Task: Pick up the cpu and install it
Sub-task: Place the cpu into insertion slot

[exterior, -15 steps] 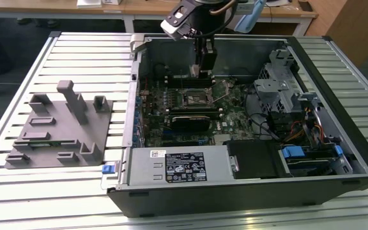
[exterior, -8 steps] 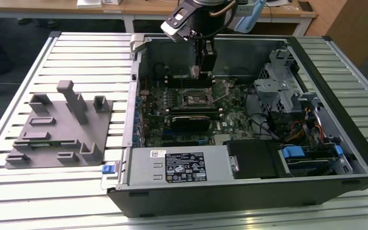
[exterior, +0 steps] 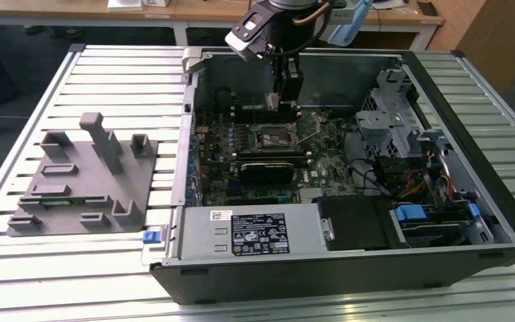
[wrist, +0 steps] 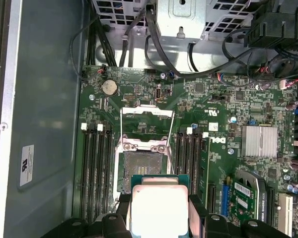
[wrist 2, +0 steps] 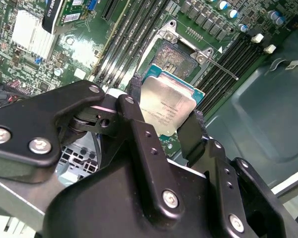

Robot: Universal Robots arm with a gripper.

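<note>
My gripper [exterior: 275, 100] is shut on the cpu [wrist 2: 168, 106], a small flat square chip with a pale silvery top, pinched at two opposite edges by the black fingers [wrist 2: 134, 106]. In the exterior view it hangs inside the open computer case, just behind and above the dark square socket [exterior: 271, 139] on the green motherboard. In both wrist views the socket [wrist: 141, 166] lies open with its load plate [wrist: 146, 111] swung back and its thin lever [wrist 2: 221, 67] raised. The cpu [wrist: 159, 206] overlaps the socket's near edge and is held above it.
Memory slots [wrist: 97, 173] flank the socket on both sides. A black graphics card [exterior: 273, 168] sits in front of it. A metal drive cage and cables [exterior: 391, 121] fill the case toward the exterior view's right. A grey plastic fixture [exterior: 83, 181] stands on the slatted table [exterior: 115, 74] outside the case.
</note>
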